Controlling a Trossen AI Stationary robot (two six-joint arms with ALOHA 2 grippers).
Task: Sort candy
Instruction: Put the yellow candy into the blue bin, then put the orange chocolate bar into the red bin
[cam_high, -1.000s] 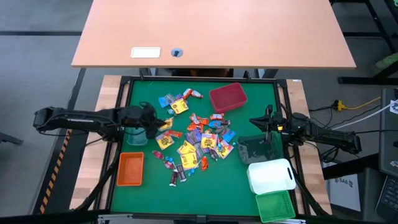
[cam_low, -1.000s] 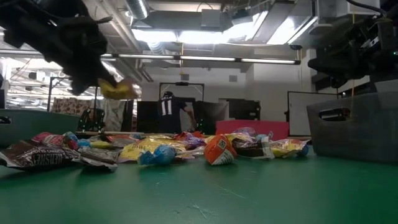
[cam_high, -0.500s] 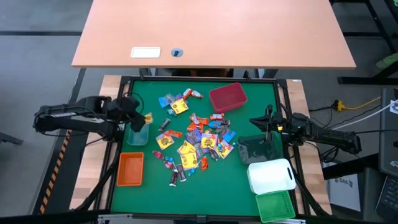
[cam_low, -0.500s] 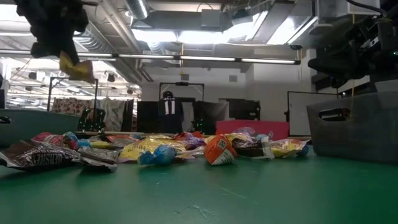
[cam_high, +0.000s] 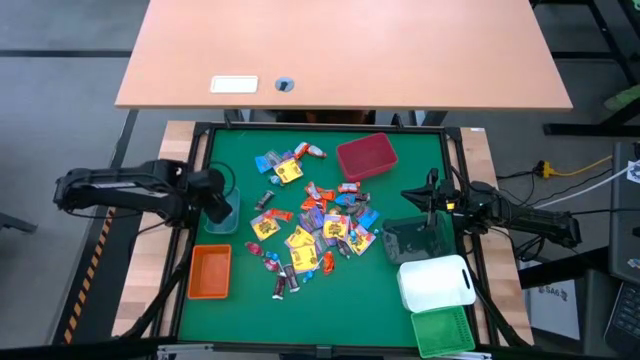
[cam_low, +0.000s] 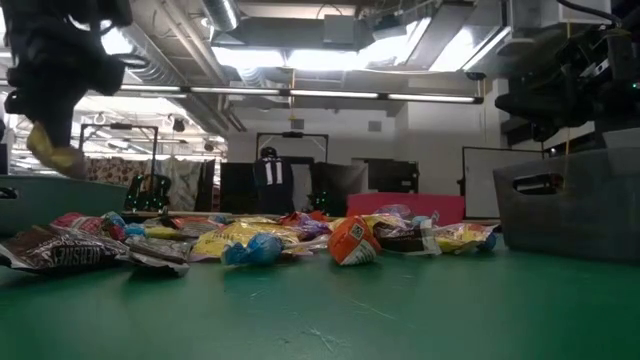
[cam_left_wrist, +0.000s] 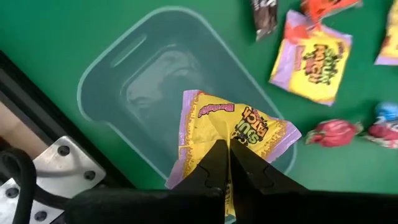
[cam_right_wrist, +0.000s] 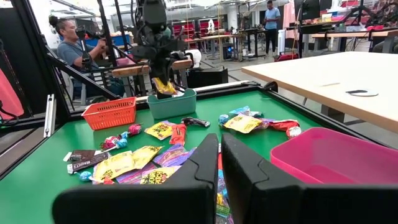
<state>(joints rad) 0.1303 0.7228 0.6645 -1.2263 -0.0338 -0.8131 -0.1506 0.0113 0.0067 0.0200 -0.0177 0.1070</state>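
Green table (cam_high: 400, 175): left gripper (cam_left_wrist: 227, 163) clamps yellow candy (cam_left_wrist: 239, 127) over clear bin (cam_left_wrist: 112, 74); right gripper (cam_right_wrist: 219, 152) closed.

Left pincer (cam_left_wrist: 227, 163): dark, nearly black fingers. Sweet packet (cam_left_wrist: 233, 127) pinched in it: yellow, purple edge, red and dark lettering. Bin (cam_left_wrist: 118, 87) directly below that pincer: clear with a teal-green tint, green tabletop (cam_high: 240, 300) showing through. Beside the pincer: another yellow and purple packet (cam_left_wrist: 313, 56), red twist-wrapped sweet (cam_left_wrist: 334, 132), blue one (cam_left_wrist: 385, 112), dark brown wrapper (cam_left_wrist: 264, 15). Candy pile (cam_high: 315, 225) between the pincers: mixed yellow, orange-red, blue, purple, pink, dark brown. Orange bin (cam_high: 210, 272) near the left pincer, meshed wall. Red bin (cam_high: 366, 157): pinkish red. Right pincer (cam_right_wrist: 220, 163): dark; dark grey bin (cam_high: 418, 240) by it, then white bin (cam_high: 436, 283), green bin (cam_high: 443, 332).
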